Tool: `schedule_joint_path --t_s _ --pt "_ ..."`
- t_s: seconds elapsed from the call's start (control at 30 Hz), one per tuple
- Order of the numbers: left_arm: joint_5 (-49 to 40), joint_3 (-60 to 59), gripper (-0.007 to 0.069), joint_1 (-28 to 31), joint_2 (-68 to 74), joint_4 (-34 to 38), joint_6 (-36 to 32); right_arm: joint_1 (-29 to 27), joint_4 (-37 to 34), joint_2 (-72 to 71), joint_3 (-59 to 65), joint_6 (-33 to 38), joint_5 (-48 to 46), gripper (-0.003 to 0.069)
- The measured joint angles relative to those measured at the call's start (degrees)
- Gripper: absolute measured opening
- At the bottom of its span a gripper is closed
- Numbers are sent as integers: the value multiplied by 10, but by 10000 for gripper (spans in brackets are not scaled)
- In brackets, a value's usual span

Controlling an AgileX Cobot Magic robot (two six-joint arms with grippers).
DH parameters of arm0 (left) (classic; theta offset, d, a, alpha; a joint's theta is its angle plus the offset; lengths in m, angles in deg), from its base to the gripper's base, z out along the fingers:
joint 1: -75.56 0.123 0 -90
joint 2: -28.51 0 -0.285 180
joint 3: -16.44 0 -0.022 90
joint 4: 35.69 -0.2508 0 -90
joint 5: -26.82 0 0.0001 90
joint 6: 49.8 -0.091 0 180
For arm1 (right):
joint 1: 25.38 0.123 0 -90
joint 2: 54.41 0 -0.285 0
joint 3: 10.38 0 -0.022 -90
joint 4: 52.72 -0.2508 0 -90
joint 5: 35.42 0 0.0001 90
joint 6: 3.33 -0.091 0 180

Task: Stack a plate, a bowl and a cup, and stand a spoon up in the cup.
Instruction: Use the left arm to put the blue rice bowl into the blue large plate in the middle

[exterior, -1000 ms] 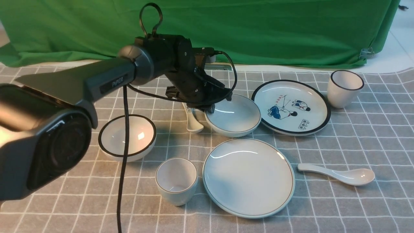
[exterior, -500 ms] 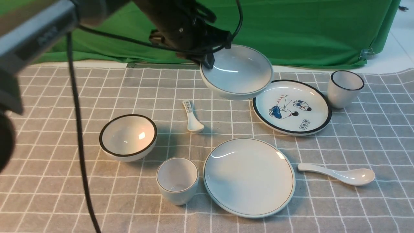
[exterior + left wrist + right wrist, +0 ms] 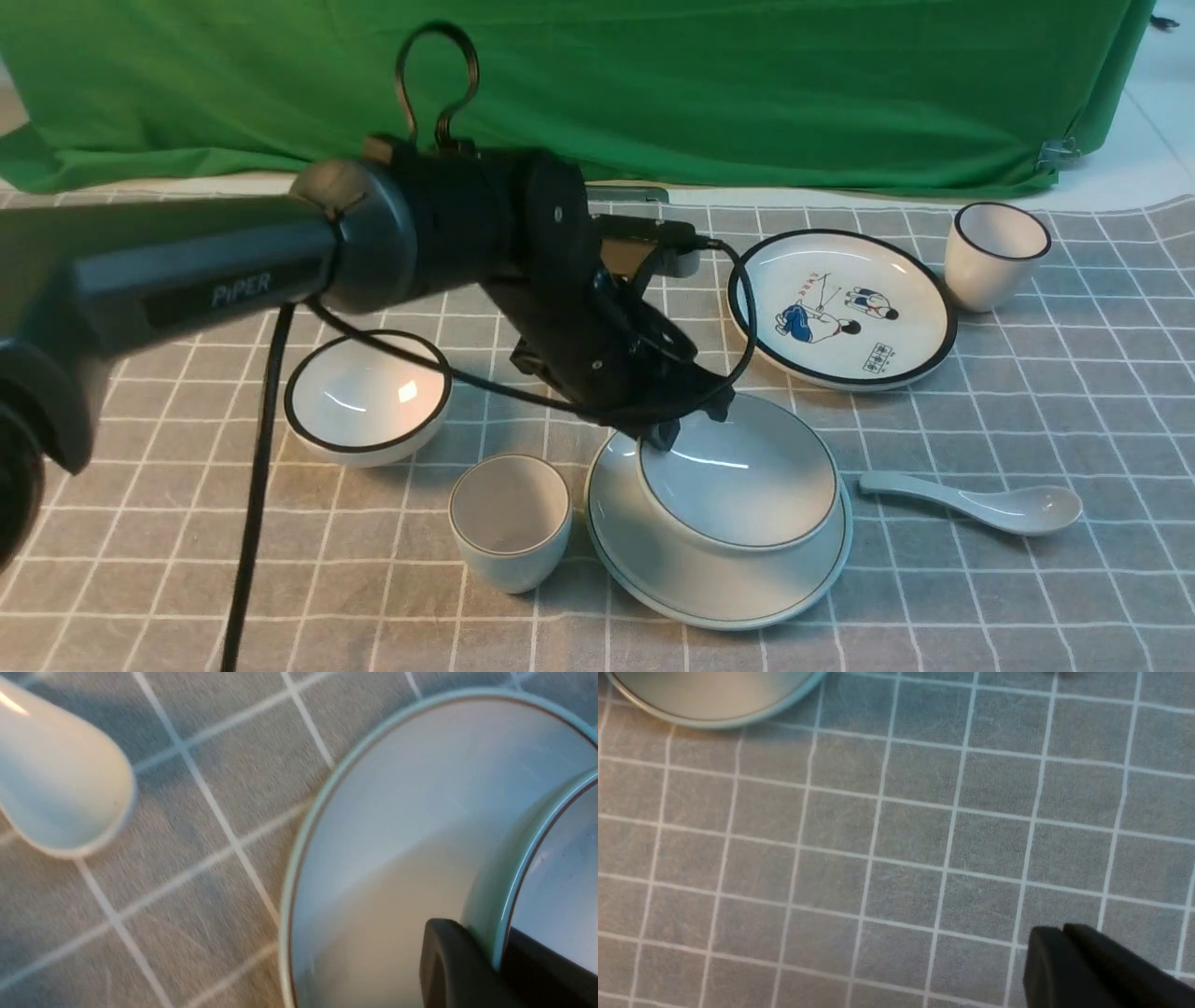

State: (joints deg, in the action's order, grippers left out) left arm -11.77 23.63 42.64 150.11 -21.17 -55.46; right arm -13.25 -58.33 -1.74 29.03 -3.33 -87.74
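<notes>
Pale bluish-white shallow ceramic bowl (image 3: 742, 481): held just above plain pale round brown-rimmed plate (image 3: 728, 597), rim pinched by left gripper (image 3: 665, 433). Small handleless pale cup (image 3: 511, 523): just beside plate. Jaws of right gripper (image 3: 1057, 935): together.

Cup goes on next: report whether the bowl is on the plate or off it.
Off it. The bowl hangs over the plate, with the left fingers clamped on its edge.

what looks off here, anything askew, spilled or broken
Only the bowl: it hangs off centre over the plate, with the left gripper shut on its rim. Whether it is level I cannot tell. Nothing looks spilled or broken.
</notes>
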Motion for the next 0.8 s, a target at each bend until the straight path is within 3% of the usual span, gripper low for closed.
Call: schedule_joint_path --t_s 0.1,0.63,0.8 --pt "36 -8 29 0 2 -13 1 0 0 -5 0 0 1 57" --pt "29 -8 31 1 26 -20 6 0 0 -27 0 0 4 70" --pt "26 -8 91 1 26 -19 7 0 0 -27 0 0 4 78"
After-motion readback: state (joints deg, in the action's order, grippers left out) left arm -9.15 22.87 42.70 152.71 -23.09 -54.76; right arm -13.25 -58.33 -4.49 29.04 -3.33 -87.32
